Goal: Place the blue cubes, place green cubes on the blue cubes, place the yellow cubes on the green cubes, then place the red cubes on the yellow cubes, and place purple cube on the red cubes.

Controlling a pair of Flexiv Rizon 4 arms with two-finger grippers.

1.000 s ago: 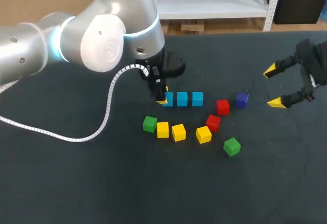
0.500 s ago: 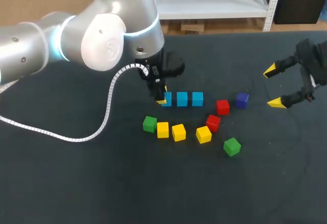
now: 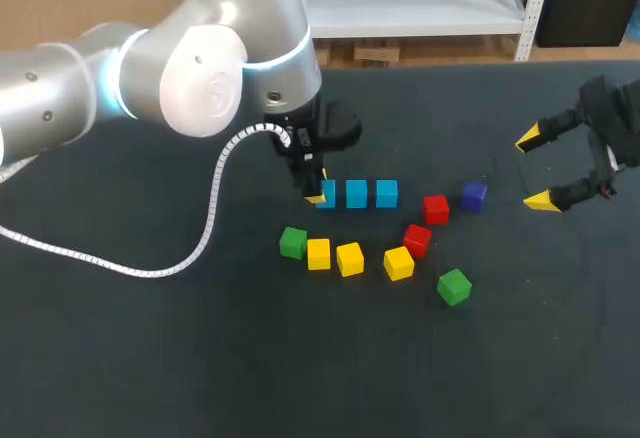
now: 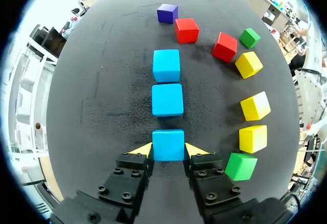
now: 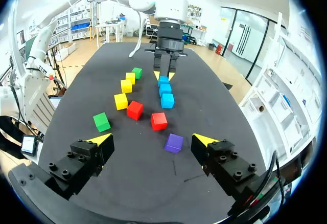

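— So where does the left gripper (image 4: 168,151) stand against the blue cubes?

— Right at the end of their row. Seen from the left wrist, the nearest blue cube (image 4: 168,144) sits between the two yellow tips. Each tip presses against one side of it, so the fingers are pinching that cube. The middle blue cube (image 4: 167,99) lies just ahead across a narrow gap, and the far blue cube (image 4: 166,65) lies just beyond that. All three form one straight line on the dark table (image 3: 150,358).

— Does the head view show that grip?

— Not well. There the gripper covers part of the pinched cube, and only a bit of yellow tip peeks out at its edge. The wrist picture is the one that shows the contact.

— And the other colours?

— They lie in a curve beside the row. The purple cube (image 4: 167,13) is past the far blue one, followed by two red cubes (image 4: 186,30) (image 4: 225,46) and three yellow cubes (image 4: 249,64) (image 4: 255,106) (image 4: 253,138). The outer green cube (image 4: 250,37) lies by the reds, and the near green cube (image 4: 240,166) lies just beside the left gripper's finger.

— The right gripper (image 3: 535,170)?

— Its fingers are spread wide and hold nothing, and it is well apart from every cube, toward the table's right side. In its own view the purple cube is ahead of it, in line with the gap between the fingers. That view also shows the left gripper face on, upright at the far end of the blue row.

— Any writing?

— A raised mark on the left arm's round joint cover (image 3: 210,88), too faint to read.
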